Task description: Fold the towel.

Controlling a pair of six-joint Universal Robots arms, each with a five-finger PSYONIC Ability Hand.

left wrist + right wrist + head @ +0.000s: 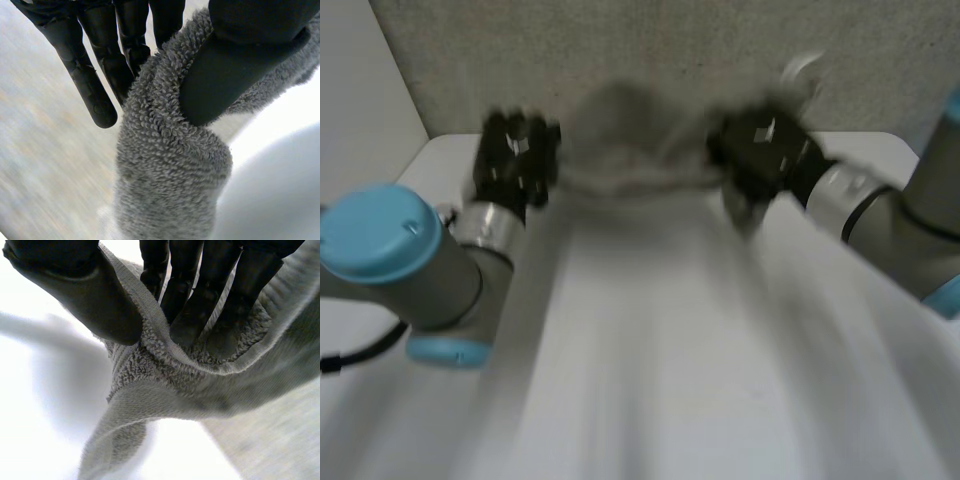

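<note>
Grey towel (625,150) hangs between both hands over white desk (430,165). Left hand (515,165) pinches one end, thumb against fingers. Right hand (765,150) pinches opposite edge likewise.

White table (432,158), grey back wall (650,50)

The towel (632,140) is grey, thick looped terry with a flat hemmed edge. It hangs bunched and sagging at the 12 o'clock side of the desk (650,360). The left hand (515,160) pinches its 9 o'clock end and the right hand (760,155) its 3 o'clock end, each between thumb and fingers.
</note>
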